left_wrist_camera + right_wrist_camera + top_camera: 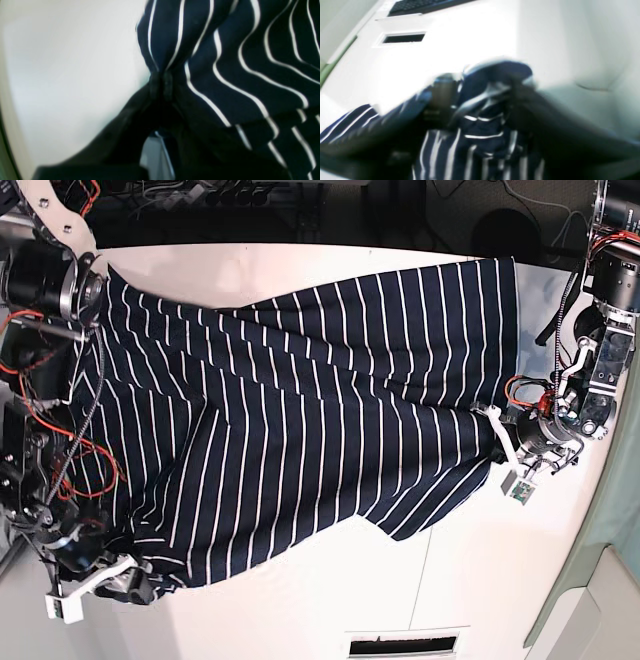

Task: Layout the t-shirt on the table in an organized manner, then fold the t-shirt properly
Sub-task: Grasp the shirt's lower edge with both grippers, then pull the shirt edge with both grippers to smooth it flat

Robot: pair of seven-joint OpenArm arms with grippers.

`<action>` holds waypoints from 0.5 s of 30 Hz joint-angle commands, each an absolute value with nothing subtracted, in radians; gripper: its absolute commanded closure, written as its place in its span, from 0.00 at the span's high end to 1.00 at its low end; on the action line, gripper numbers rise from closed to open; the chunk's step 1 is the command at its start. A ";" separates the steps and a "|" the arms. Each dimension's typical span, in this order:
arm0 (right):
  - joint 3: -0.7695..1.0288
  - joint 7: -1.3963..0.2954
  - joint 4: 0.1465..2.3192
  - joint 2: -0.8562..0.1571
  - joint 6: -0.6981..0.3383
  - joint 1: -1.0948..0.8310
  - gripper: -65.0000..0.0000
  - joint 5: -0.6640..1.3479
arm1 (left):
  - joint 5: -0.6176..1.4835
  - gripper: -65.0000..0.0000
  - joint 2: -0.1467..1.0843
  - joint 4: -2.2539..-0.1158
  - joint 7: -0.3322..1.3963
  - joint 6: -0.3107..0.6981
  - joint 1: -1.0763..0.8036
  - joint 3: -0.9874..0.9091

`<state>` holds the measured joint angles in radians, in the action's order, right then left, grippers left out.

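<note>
No readable text, label, brand or number in any view.

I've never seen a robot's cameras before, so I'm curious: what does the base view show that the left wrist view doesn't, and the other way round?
Only the base view shows the whole t-shirt spread across the table, both arms, the right gripper at one corner, and a slot in the tabletop. Only the left wrist view shows, close up, the left gripper shut on a pinch of striped cloth. Both show the navy, white-striped shirt on the white table.
</note>
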<state>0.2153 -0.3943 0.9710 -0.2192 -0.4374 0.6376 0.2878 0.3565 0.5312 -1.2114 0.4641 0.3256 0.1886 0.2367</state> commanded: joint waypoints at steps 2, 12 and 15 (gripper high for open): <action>0.187 -0.389 0.954 -0.235 -0.430 0.679 0.70 0.292 | 0.358 0.00 0.545 -1.199 0.448 0.322 0.210 0.230; 0.226 -0.572 1.045 -0.298 -0.425 0.531 0.70 0.350 | 0.357 0.00 0.550 -1.176 0.453 0.321 0.204 0.230; 0.268 -0.577 1.087 -0.299 -0.424 0.429 0.67 0.360 | 0.357 0.00 0.552 -1.176 0.443 0.321 0.211 0.230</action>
<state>0.2630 -0.5968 1.0653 -0.2867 -0.4202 0.4004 0.3431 0.3527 0.5327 -1.1625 0.4637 0.3248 0.1844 0.2363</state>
